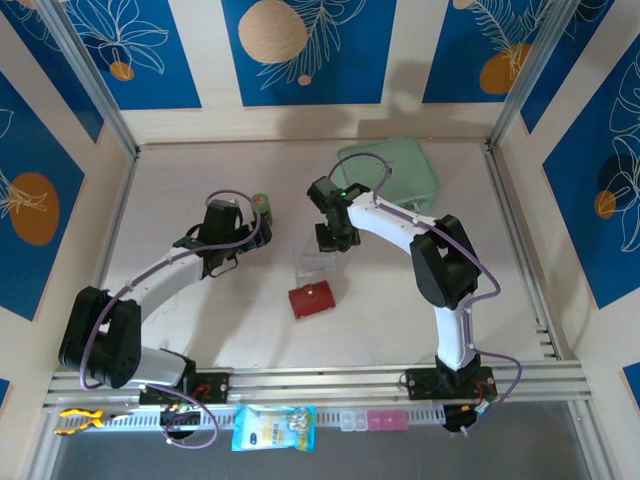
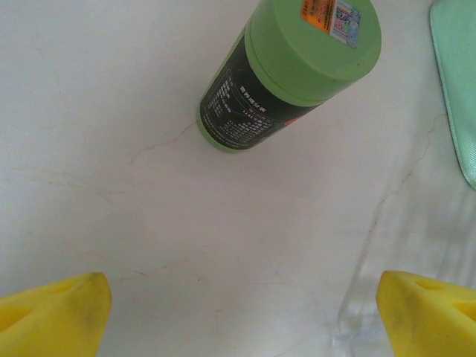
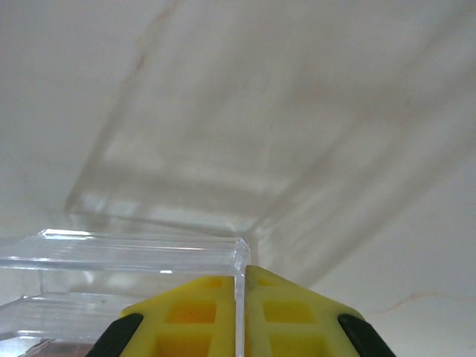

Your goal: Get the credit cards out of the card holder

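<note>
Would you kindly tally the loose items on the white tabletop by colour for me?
Green: 2, the lidded canister and the mint pouch
Red: 1, the card holder
Clear: 1, the plastic box
Total: 4

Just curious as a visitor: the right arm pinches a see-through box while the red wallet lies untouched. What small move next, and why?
Probably the right gripper should release the clear box: it is shut on the box's wall, so it is occupied. The red card holder lies closed beside the box, and the open left gripper hangs by the green canister.
</note>
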{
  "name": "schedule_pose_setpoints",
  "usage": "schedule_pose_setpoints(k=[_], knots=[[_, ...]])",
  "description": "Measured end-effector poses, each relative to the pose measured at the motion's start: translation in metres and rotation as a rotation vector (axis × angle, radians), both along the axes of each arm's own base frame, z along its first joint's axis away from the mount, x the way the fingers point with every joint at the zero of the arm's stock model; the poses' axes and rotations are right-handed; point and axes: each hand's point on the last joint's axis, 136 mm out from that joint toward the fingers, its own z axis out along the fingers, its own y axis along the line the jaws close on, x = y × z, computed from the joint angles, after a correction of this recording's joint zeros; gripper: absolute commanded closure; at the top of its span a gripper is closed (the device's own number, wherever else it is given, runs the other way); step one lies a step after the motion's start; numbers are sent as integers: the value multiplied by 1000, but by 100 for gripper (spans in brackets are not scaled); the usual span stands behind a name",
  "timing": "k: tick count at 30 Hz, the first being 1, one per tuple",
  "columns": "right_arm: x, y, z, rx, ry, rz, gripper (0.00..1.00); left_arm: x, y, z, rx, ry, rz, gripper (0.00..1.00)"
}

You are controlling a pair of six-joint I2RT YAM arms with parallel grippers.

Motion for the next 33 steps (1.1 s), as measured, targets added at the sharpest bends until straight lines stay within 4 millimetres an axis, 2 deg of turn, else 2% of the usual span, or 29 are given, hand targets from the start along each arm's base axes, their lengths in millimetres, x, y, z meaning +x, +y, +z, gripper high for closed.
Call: schedule_pose_setpoints(k=[2,5,11,13,16,19,27,33], knots=[[-2,-3,0,-8,11,-8,91,1,-1,0,0,5,-2,8],[4,-12,1,-12,17,-38,91,2,-2,-1,0,7,-2,8],[46,-20,15,12,-31,-101,92,1,-1,-2,4,17,-3,8],[59,-21,15,13,-47,-111,91,0,-1,-3,8,20,-5,8],[69,-21,9,0,-45,-115,91,0,0,-4,11,21,-8,8],[71,-23,1,-15,-28,-118,91,-1,0,-4,12,23,-8,8],[66,-21,3,-22,-16,-114,81,-1,-1,-4,11,26,-10,8],[60,-17,2,-30,-3,-113,77,-2,-2,-4,4,29,-17,8]])
